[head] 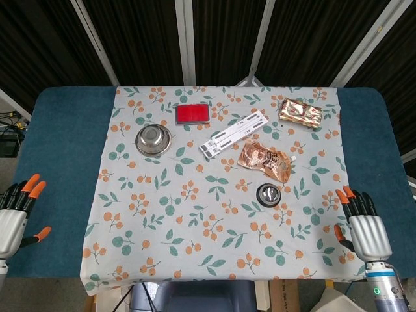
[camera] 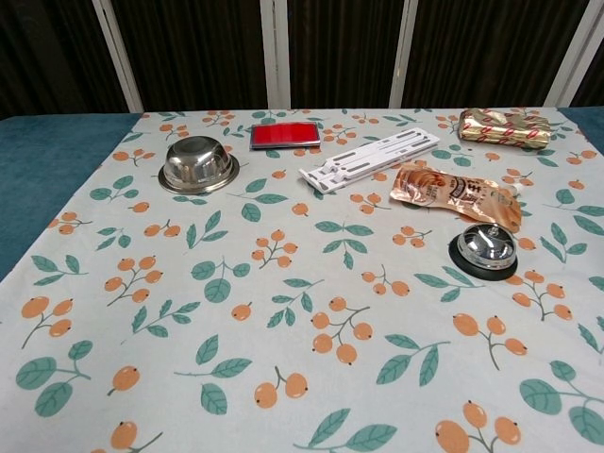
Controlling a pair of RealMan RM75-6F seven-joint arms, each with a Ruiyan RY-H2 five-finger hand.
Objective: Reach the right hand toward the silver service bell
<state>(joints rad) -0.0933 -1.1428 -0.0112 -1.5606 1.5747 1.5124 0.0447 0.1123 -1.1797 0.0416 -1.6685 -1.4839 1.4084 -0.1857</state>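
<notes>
The right hand (head: 368, 229) hovers palm-down at the bench's (head: 62, 140) front right corner, fingers spread and empty. The left hand (head: 13, 218), likewise spread and empty, hangs off the front left edge. The bell (head: 268, 193) sits right of centre.

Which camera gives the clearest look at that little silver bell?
The chest view: the silver service bell is close and seen from the side, showing its shiny dome, top button and black base. The head view shows it from above, small, as a round disc.
</notes>
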